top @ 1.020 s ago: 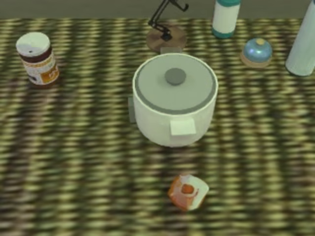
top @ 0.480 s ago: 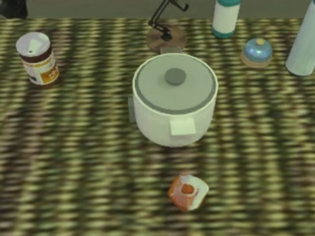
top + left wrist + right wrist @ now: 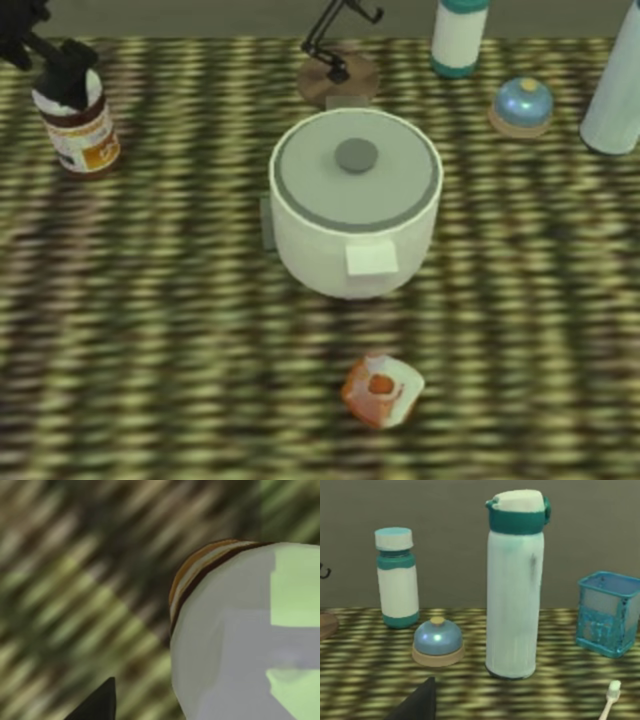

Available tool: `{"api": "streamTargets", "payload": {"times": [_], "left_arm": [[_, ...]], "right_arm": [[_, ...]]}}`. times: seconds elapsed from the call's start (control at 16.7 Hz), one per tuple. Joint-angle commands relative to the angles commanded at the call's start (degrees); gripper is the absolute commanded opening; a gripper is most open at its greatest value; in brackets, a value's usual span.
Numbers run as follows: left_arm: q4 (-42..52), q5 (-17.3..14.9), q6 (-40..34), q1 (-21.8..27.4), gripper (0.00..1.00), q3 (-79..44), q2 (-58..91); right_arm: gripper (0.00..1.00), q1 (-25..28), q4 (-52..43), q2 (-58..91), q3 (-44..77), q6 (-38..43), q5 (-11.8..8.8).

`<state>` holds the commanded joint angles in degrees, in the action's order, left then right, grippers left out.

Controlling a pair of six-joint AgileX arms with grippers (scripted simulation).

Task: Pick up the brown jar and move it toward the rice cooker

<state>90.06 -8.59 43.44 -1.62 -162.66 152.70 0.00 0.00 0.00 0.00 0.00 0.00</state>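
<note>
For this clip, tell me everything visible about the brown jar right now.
The small cylindrical dark-brown jar stands upright at the table's far left, well apart from the large off-white rice cooker. It carries a white round lid, mostly covered in the top view, and a white-and-orange label. The left claw is over its lid; whether it touches cannot be told. The left wrist view shows the lid and an orange-brown rim up close.

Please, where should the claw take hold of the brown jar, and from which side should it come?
Probably grip the brown jar across its round body just under the white lid, coming from above: it stands upright, apart from other things, and the left claw already hangs over its lid.
</note>
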Motion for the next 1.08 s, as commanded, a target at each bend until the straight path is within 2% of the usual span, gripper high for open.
{"api": "streamTargets", "payload": {"times": [0.18,0.6,1.08], "left_arm": [[1.8,0.0,0.9,-0.1,1.0,-3.5,3.3],[0.8,0.0,0.7,0.2,1.0,-2.4,3.1],[-13.1,0.1,0.2,0.6,1.0,16.2,-1.4]], "right_arm": [[1.0,0.0,0.0,0.0,0.0,0.0,0.0],[1.0,0.0,0.0,0.0,0.0,0.0,0.0],[1.0,0.0,0.0,0.0,0.0,0.0,0.0]]}}
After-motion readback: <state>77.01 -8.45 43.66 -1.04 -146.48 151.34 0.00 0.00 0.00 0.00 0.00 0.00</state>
